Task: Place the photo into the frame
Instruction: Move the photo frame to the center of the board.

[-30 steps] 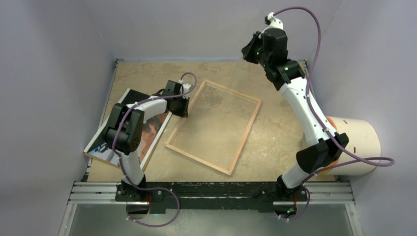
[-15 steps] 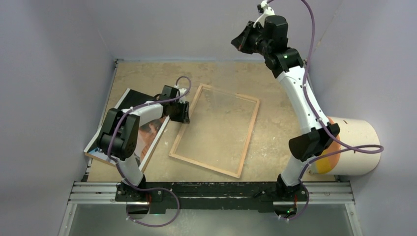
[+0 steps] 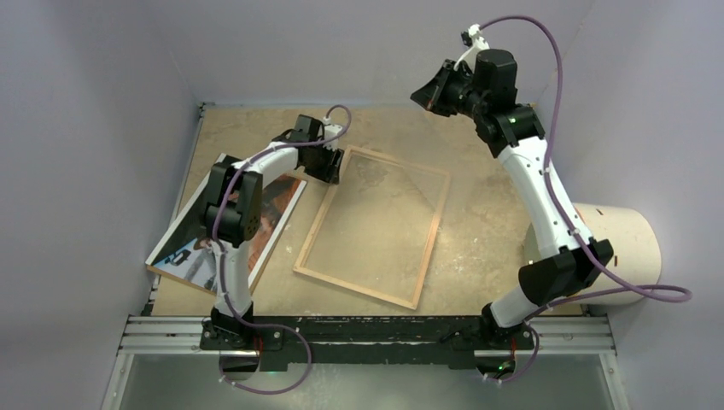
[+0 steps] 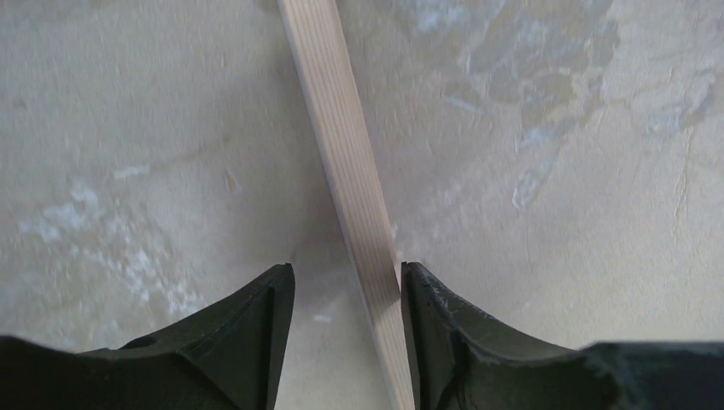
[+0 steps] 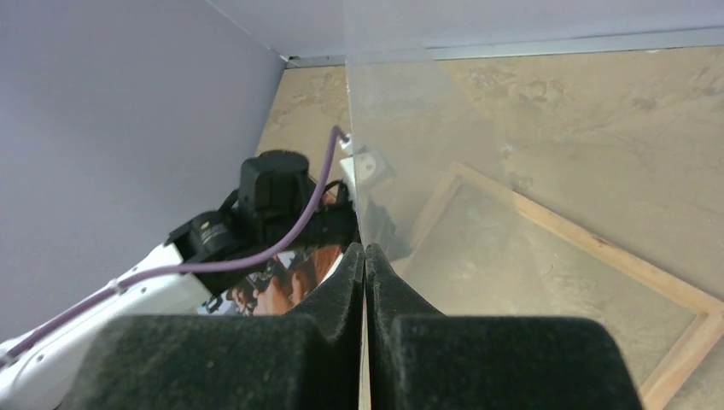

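The frame lies flat in the middle of the table, light wood face up. My left gripper is at its far left corner. In the left wrist view the left gripper is open astride the left rail of the frame, which touches the right finger. The photo lies at the left, partly under the left arm. My right gripper is raised at the back. The right wrist view shows this gripper shut on the edge of a clear sheet, with the frame and the photo below.
A tan cylinder with an orange patch lies at the right edge of the table, behind the right arm. Purple walls close in the left, back and right. A metal rail carries both arm bases at the near edge.
My left gripper has opened off the frame's left rail and slid along it toward the back corner. The frame's near end swung slightly right. The right arm shifted while staying raised.
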